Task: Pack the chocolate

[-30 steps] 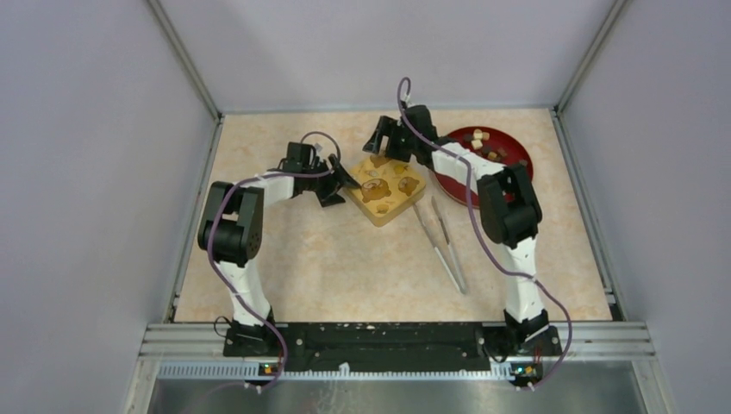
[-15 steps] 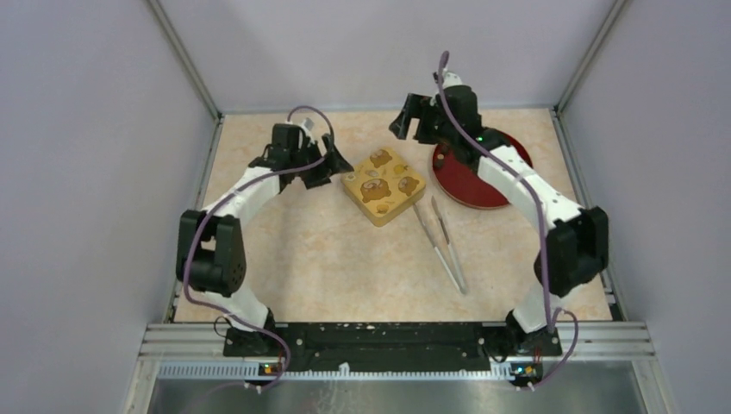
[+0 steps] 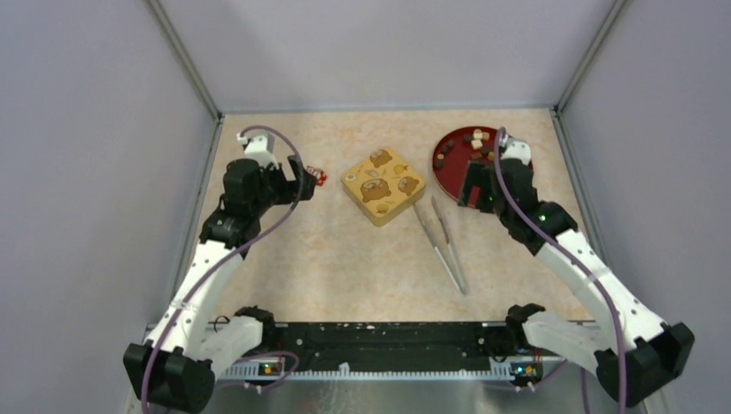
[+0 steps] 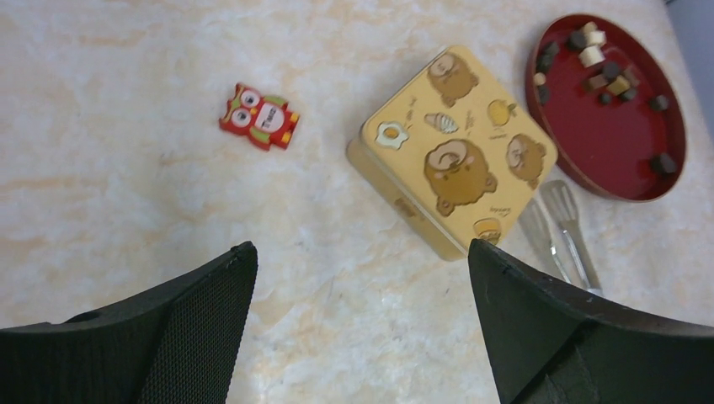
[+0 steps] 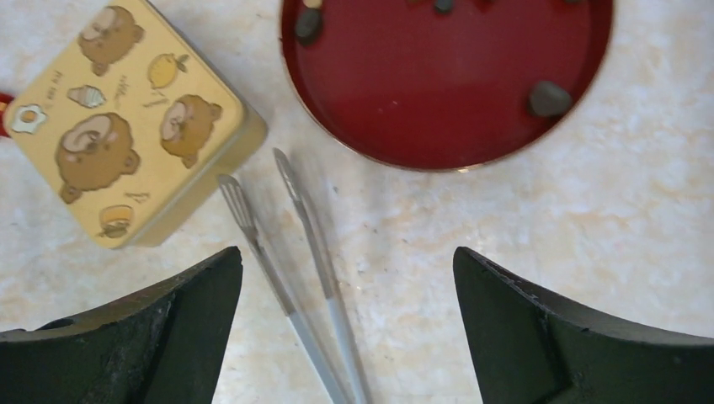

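Observation:
The chocolate (image 3: 477,136) is several tiny dark and pale lumps (image 4: 602,69) lying on a round dark red plate (image 3: 450,175) at the back right. In the right wrist view a few dark lumps (image 5: 549,98) show near the plate's (image 5: 446,84) rim. A square yellow box (image 3: 383,185) with bear pictures on its lid stands shut in the middle. My left gripper (image 3: 302,179) hovers left of the box (image 4: 455,151), open and empty (image 4: 360,248). My right gripper (image 3: 472,185) hangs over the plate's near edge, open and empty (image 5: 347,252).
Metal tongs (image 3: 444,241) lie on the table between box and plate, under my right gripper's span (image 5: 303,236). A small red-and-white owl sweet (image 4: 259,116) lies left of the box, beside my left gripper (image 3: 317,176). Grey walls close in three sides.
Both arms have pulled away from the yellow box, the left one leftward and the right one toward the plate's near side. Both grippers have opened wider.

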{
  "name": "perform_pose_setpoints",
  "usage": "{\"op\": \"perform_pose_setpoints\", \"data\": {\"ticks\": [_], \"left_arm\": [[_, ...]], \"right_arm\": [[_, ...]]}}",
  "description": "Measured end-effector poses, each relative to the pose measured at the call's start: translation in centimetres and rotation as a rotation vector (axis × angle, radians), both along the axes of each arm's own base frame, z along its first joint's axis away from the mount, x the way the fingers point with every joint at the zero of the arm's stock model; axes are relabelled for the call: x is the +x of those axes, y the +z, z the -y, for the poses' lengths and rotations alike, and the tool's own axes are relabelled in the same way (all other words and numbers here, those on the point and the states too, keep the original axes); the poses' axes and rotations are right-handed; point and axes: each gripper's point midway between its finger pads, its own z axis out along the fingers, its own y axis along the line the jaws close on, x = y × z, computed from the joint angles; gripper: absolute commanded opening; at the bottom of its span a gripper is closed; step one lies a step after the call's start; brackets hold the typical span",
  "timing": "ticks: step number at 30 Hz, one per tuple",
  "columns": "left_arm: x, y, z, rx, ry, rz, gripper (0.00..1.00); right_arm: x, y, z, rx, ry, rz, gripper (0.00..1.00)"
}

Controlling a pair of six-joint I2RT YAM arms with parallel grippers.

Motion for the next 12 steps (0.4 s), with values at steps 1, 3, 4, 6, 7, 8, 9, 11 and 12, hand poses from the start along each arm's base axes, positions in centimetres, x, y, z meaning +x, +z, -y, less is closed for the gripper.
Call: {"op": "perform_pose_setpoints", "data": {"ticks": [1,3,4,6,7,8,9,11,12], "left_arm": [[-0.4,-0.6,-0.3,0.01,0.011,-0.011,0.99],[-1.0,-2.0,-0.9,0.028,0.032,-0.034,0.99],[-1.3,-2.6,-1.1,0.034,0.04,-0.046,0.99],[-1.7,-3.6,-1.5,0.047,0.053,-0.076,0.99],[-1.7,-3.8,-1.6,0.051,0.058,-0.082,0.99],[-1.8,-3.9,-1.6,0.053,0.06,-0.086,0.99],[-1.7,-3.9,-1.7,0.056,0.065,-0.086,0.99],[-1.7,-4.0,-1.9,0.06,0.073,-0.085,0.99],[-1.7,-4.0,-1.9,0.061,0.075,-0.086,0.99]], "right_arm": [[-0.8,-0.3,0.7,-0.007,-0.015,0.003,0.93],[-1.9,-0.8,1.7,-0.019,-0.043,0.002,0.94],[-2.3,-1.1,2.1,-0.019,-0.058,0.002,0.94],[-2.9,-1.8,2.8,-0.026,-0.082,-0.01,0.94],[-3.0,-2.2,2.9,-0.029,-0.092,-0.016,0.94],[-3.1,-2.4,3.1,-0.033,-0.101,-0.02,0.94],[-3.2,-2.7,3.2,-0.035,-0.109,-0.025,0.94],[-3.3,-3.2,3.4,-0.037,-0.118,-0.032,0.94],[-3.4,-3.3,3.4,-0.037,-0.12,-0.034,0.94]]}}
